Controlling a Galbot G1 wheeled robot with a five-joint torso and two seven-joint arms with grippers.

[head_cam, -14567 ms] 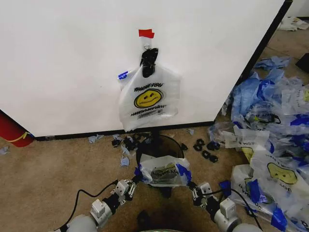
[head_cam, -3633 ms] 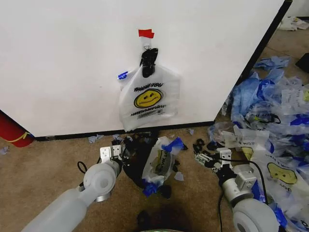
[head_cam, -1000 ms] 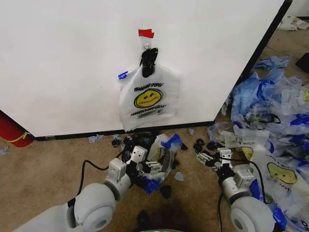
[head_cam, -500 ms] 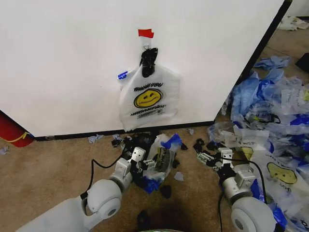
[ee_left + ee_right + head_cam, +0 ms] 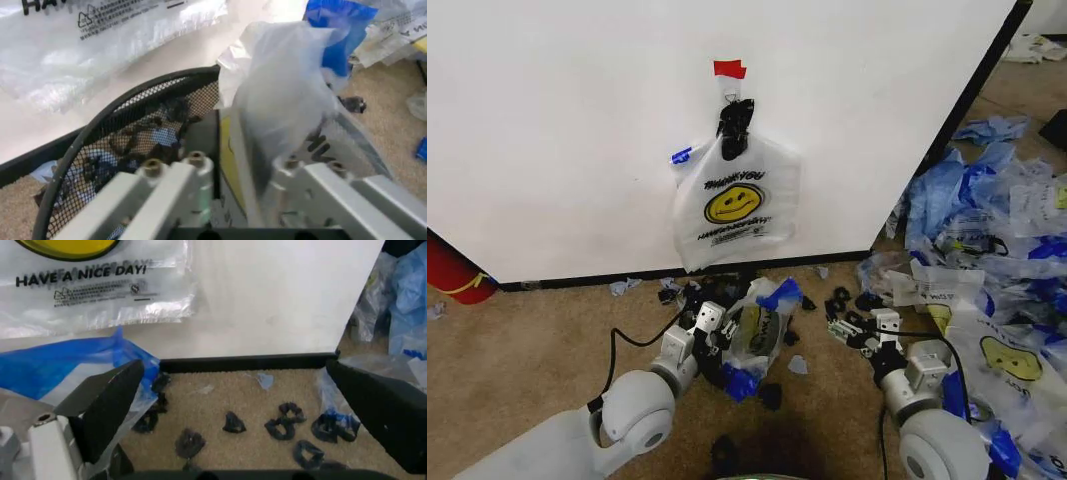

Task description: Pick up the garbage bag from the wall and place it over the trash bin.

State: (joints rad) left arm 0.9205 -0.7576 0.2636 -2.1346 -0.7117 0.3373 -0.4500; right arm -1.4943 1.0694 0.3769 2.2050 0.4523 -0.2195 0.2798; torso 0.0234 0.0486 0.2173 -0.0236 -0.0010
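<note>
From the head we see our left gripper (image 5: 714, 322) stretched forward, low over the floor, jaws closing on the garbage bag (image 5: 762, 325) on the upright trash bin (image 5: 710, 365). Our right gripper (image 5: 859, 328) hovers apart, jaws spread.

At the left wrist, bag film (image 5: 283, 100) lies between the jaws, bin mesh (image 5: 133, 135) just beside.

At the right wrist, spread jaws frame littered carpet (image 5: 253, 395).

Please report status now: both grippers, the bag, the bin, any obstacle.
Left gripper closing, straddling black mesh trash bin rim and blue-taped white plastic smiley garbage bag. Right gripper open, empty, right of bin. Bin upright. Black clips litter carpet.
</note>
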